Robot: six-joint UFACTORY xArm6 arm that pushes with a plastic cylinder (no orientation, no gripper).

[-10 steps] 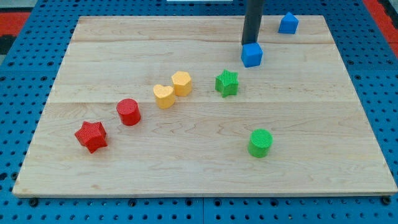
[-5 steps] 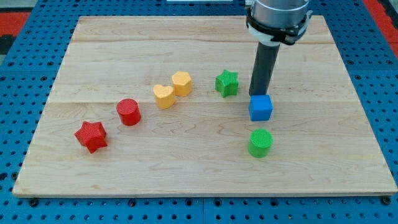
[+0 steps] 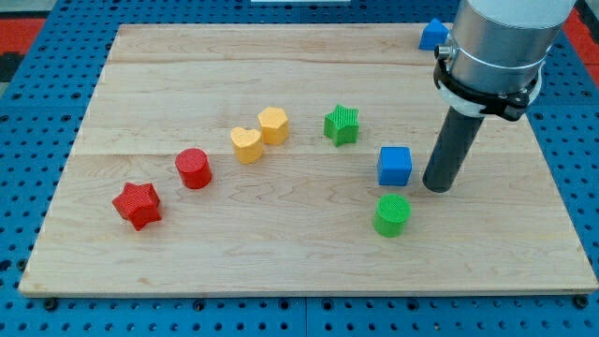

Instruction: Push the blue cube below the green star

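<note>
My tip (image 3: 436, 189) is seen just right of the small blue plastic cube (image 3: 394, 166), apparently apart; no jaws are fitted. The far blue block (image 3: 431, 35) is partly hidden by the arm.

My tip (image 3: 436, 188) down (rod near-upright)

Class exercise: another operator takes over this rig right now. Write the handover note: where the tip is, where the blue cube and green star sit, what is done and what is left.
My tip: down at the board, just off the view's right side of the blue cube, a small gap between them.
Blue cube: lower than and to the view's right of the green star, just above the green cylinder.
Done: cube is at a height below the star.
Left: probably nudge it toward the view's left until it sits straight under the star.
</note>
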